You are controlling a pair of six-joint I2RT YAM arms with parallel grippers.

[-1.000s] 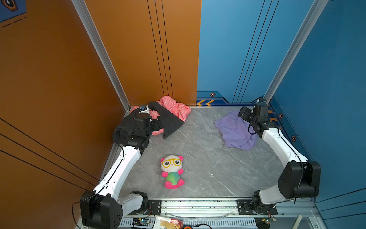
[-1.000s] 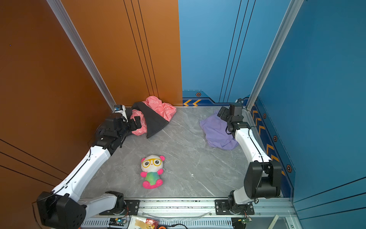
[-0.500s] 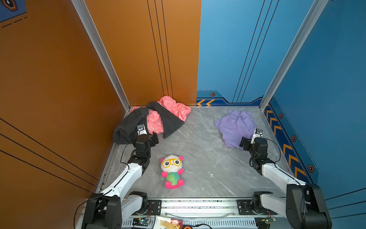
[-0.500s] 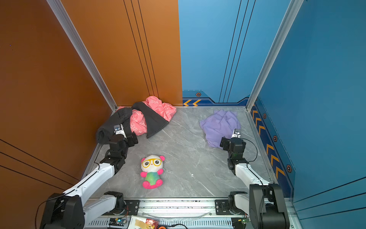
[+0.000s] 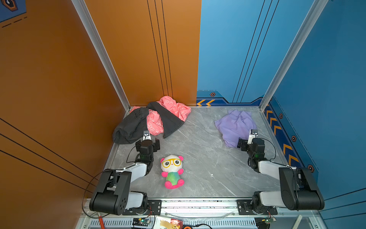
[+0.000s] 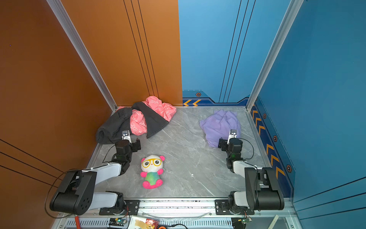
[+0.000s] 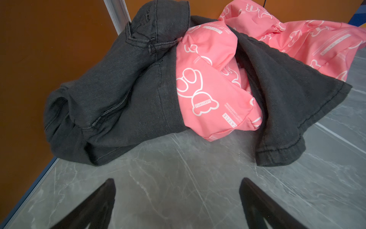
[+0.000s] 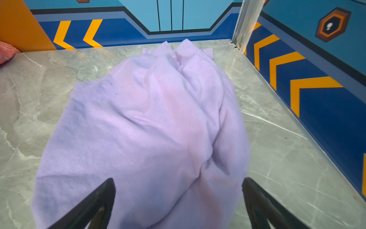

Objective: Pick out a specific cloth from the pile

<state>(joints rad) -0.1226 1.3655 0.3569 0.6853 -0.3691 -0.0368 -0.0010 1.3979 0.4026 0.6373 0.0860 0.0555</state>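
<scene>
A pile of soft garments (image 7: 198,83) sits in the corner against the orange wall (image 7: 49,39) and a silvery metal post (image 7: 116,15): a black-grey denim garment (image 7: 122,95) folded around a coral-pink cloth with white print (image 7: 210,93). It rests on the grey marbled surface (image 7: 326,178). The left hand (image 7: 177,180) is just short of the pile, its dark fingers (image 7: 107,190) spread wide over bare surface and touching nothing.

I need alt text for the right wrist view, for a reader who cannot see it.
A crumpled lilac cloth lies on a grey marbled table, filling most of the picture. The right gripper has its black jaws wide open over the cloth's near part; blue walls with orange chevrons stand behind.
</scene>
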